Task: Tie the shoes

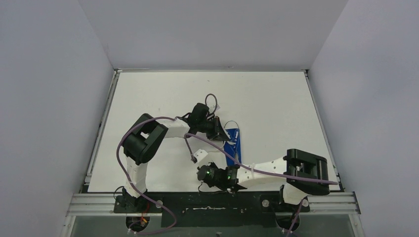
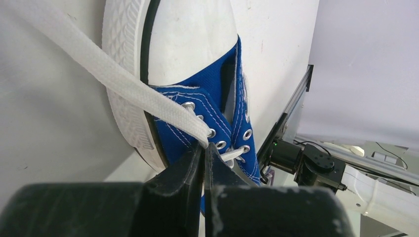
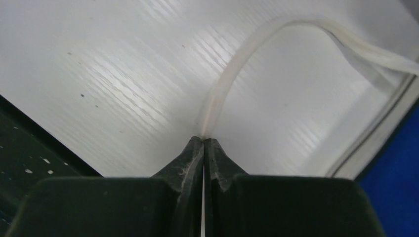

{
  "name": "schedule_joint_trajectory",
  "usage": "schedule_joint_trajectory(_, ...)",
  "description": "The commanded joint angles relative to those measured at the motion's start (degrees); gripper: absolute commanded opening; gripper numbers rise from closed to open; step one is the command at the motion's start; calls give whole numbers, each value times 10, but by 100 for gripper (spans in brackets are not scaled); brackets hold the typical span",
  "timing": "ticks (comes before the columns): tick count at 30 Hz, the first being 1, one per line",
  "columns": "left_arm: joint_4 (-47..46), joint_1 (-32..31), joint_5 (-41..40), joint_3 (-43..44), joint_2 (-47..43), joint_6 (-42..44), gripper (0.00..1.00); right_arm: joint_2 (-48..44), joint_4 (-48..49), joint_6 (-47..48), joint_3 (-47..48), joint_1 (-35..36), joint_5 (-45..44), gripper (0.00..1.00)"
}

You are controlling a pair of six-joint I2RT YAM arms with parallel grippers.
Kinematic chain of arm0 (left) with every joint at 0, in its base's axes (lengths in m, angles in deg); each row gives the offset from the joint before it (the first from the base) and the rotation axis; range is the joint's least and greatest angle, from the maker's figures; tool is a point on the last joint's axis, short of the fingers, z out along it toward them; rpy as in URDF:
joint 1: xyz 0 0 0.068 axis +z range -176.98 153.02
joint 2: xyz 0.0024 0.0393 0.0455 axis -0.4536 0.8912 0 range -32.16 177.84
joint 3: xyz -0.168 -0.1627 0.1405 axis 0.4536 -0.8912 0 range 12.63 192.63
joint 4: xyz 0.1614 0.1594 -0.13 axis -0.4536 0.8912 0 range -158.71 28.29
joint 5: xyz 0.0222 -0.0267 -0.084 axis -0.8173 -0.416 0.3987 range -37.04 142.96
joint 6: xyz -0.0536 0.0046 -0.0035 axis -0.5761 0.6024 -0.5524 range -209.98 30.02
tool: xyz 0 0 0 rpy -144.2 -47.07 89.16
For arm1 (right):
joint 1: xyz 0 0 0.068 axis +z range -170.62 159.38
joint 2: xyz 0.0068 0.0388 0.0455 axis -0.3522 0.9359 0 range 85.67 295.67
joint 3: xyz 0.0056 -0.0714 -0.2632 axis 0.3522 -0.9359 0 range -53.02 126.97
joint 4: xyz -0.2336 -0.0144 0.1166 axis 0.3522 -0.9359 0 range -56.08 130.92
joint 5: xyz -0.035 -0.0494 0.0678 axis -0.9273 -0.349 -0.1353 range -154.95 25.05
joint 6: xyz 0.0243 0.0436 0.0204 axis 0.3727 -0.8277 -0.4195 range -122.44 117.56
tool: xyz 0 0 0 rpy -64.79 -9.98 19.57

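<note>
The shoe sits on the tabletop between my arms, my left fingers pinching one lace by the eyelets and my right fingers pinching the same lace farther along, so I judge crossing, knotting and tightening are all left to do.

Premises present as a robotics laboratory test cell. A plain white table sits enclosed by bare, featureless panel walls on three sides. An aluminium extrusion rail and a black base plate run along the near edge, carrying two bolted-down robot arms with exposed purple cabling. No domestic or retail fittings are observed.
</note>
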State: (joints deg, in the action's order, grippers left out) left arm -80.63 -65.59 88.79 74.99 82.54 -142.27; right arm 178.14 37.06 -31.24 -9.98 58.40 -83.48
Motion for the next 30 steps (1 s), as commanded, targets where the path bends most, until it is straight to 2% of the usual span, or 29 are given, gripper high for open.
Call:
schedule_joint_trajectory(1, -23, 5, -8, 6, -12, 6, 0, -92, -82, -40, -19, -7, -45, 0)
schedule_joint_trajectory(5, -23, 5, -15, 4, -22, 8, 0, -182, -178, -57, 14, -9, -19, 0)
schedule_joint_trajectory(10, -16, 0, -14, 14, -23, 15, 0, -287, -358, -117, 66, -14, -79, 0)
schedule_joint_trajectory(12, -15, -2, -12, 13, -27, 16, 0, -324, -428, -119, 90, -48, -89, 0)
schedule_joint_trajectory(15, -11, -3, -10, 12, -37, 19, 0, -361, -442, -66, 101, -150, -47, 0)
schedule_joint_trajectory(17, -4, -3, -9, 12, -45, 21, 0, -367, -427, 6, 117, -242, 13, 0)
schedule_joint_trajectory(20, 15, 0, -5, 21, -49, 25, 0, -346, -418, 73, 155, -400, 102, 0)
schedule_joint_trajectory(23, 40, 1, 3, 37, -47, 28, 0, -315, -399, 102, 179, -517, 188, 0)
schedule_joint_trajectory(26, 50, 0, 7, 45, -54, 23, 0, -275, -391, 115, 204, -595, 235, 0)
schedule_joint_trajectory(30, 34, 0, 9, 39, -68, 19, 0, -232, -400, 125, 235, -655, 218, 0)
